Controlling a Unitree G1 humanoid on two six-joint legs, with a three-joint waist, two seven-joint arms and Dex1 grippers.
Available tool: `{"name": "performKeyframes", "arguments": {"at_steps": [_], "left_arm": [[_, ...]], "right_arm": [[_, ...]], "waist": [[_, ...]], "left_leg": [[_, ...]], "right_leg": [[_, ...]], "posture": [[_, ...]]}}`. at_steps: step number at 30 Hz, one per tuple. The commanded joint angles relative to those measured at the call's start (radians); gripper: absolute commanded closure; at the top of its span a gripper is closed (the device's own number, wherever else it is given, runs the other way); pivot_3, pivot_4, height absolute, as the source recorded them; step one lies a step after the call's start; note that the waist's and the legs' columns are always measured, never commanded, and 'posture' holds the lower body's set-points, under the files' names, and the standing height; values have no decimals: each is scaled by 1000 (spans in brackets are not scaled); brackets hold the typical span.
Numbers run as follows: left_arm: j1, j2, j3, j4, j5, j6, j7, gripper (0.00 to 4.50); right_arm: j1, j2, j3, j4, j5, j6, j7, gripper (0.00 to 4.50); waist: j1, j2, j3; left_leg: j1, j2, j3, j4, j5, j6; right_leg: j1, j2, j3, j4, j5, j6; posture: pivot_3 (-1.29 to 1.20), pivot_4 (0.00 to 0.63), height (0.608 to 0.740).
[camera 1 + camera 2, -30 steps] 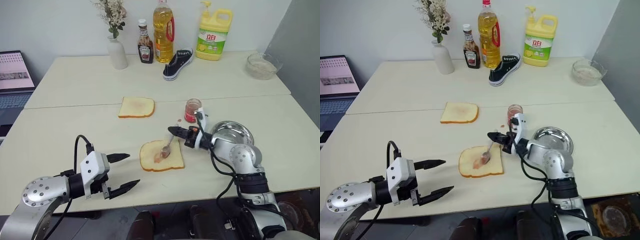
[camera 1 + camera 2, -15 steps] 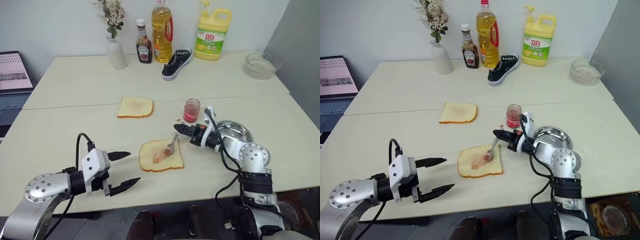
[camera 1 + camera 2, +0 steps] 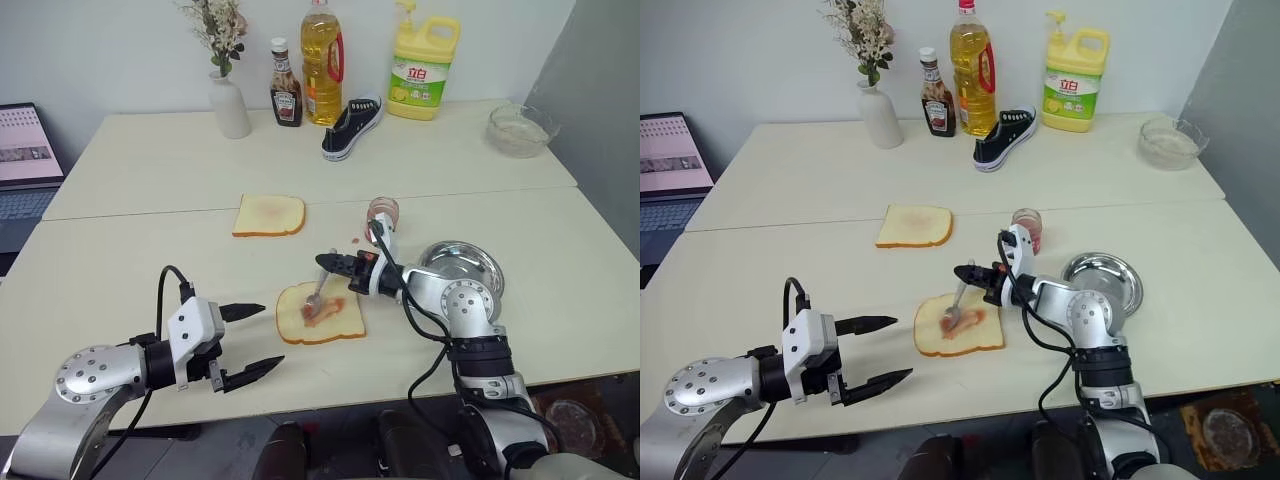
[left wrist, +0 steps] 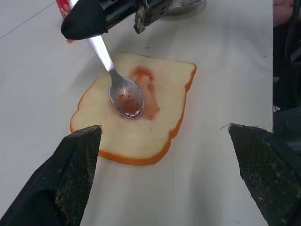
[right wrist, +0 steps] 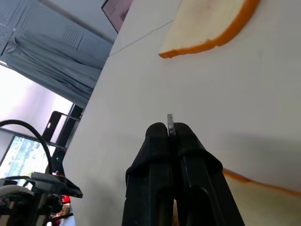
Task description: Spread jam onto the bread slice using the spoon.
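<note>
From the left wrist, spoon (image 4: 123, 94) bowl shows jam-smeared on bread slice (image 4: 136, 113).

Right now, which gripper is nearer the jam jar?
The right gripper. It holds the spoon over the bread slice, with the jam jar just behind its wrist. The left gripper hangs open at the table's near edge, left of the bread.
</note>
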Motion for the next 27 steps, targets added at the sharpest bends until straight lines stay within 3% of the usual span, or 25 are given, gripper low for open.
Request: {"name": "performKeyframes", "arguments": {"at_steps": [1,9,17,21,27], "left_arm": [[-4,5,5,-29,-5,-8,8,0],[-36,-6,-25,-1,3,-23,2,0],[-127,5,-46,44,-8,-15,-12,0],[-285,55,-57,82,-52,65,-47,0],[-560,102,-170,79,-116,219,-119,0]], "right_arm": [[23,-54,-14,-59,-5,11,26,4472],[47,-111,-55,-91,6,33,28,4472],[-54,-14,-208,-177,162,107,-141,4472],[-131,21,-305,-236,282,127,-284,4472],[-89,-37,-398,-378,470,125,-495,4472]], "waist": [[0,0,0],[5,0,0],[2,0,0],[5,0,0],[12,0,0]], "left_leg": [[0,0,0,0,0,0],[0,0,0,1,0,0],[0,0,0,1,0,0],[-1,1,-2,1,0,0],[-3,-1,-2,1,0,0]], "right_leg": [[0,0,0,0,0,0],[1,0,0,0,-1,2],[0,1,0,1,-1,1],[0,1,-2,1,0,0],[0,1,-2,-1,0,1]], "posture": [[0,150,740],[0,150,740],[0,150,740],[0,150,740],[0,150,740]]}}
